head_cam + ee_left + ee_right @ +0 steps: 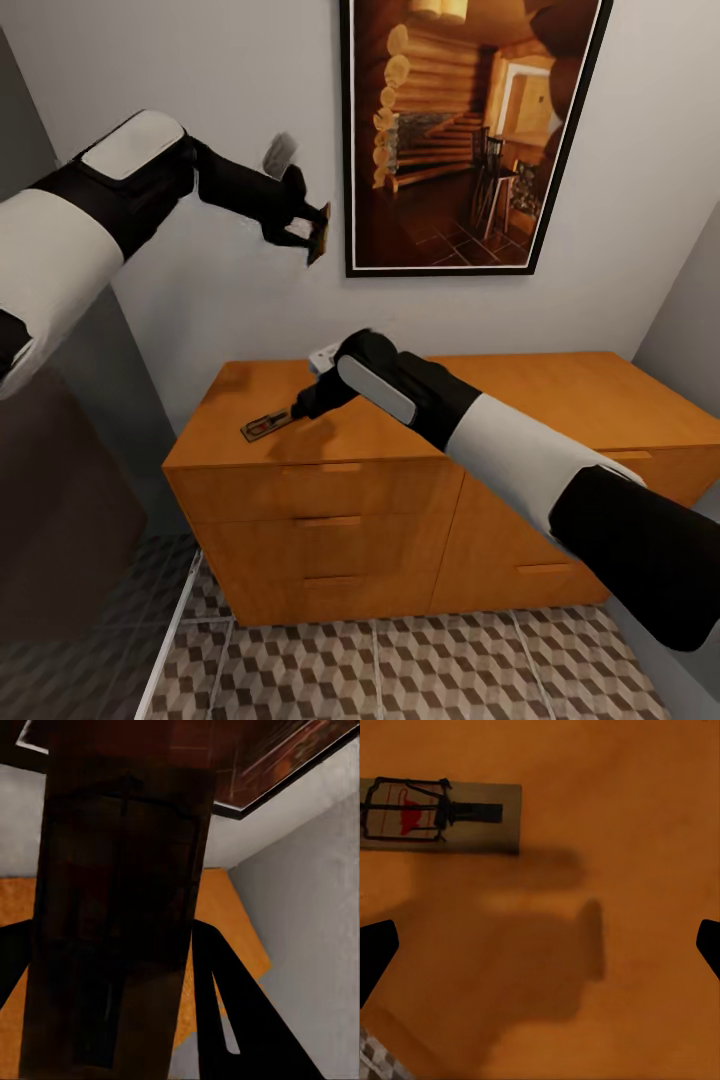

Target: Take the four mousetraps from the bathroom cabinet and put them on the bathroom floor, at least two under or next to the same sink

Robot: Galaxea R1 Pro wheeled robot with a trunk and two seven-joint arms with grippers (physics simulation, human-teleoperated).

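A small flat tan wooden mousetrap [266, 425] with a black wire bar lies on the flat top of the wide orange-brown wooden cabinet [560, 385], near its left front corner. The right gripper [298, 409] hovers just beside it, its black fingers [376, 956] spread wide with nothing between them. A second dark brown wooden mousetrap [319, 232] is pinched in the left gripper [310, 232], raised high before the grey wall, next to the black-framed picture of a log interior [470, 130]. Below the cabinet's drawer fronts lies the cube-patterned brown and beige tiled bathroom floor [400, 670].
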